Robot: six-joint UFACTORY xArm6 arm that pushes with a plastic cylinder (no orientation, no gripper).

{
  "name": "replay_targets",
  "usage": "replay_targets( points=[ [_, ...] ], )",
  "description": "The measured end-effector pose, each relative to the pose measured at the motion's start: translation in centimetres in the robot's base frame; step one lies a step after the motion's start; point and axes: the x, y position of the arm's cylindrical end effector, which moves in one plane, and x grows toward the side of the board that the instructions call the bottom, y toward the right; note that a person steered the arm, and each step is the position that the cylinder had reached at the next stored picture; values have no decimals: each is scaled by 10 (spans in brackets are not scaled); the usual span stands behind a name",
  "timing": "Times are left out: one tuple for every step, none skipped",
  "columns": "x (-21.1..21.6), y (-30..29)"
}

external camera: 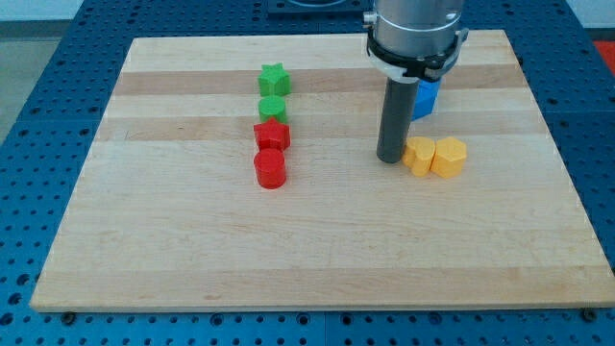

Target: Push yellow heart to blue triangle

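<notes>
My tip (390, 159) is pressed against a yellow block (419, 156) at its nine o'clock; no jaws are fitted. The approach is judged done. A shove toward the blue block (427, 98) at twelve o'clock is needed next.

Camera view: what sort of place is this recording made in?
Probably a robotics lab bench: a wooden board lying on a blue perforated table, small coloured blocks such as the red star, and my tip touching a yellow block.
</notes>
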Motion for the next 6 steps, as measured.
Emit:
replay_targets(
  points=[
    [24, 0],
    [26, 0],
    [10, 22],
    [-36, 26],
    [-40, 26],
    [-50, 26]
  ],
)
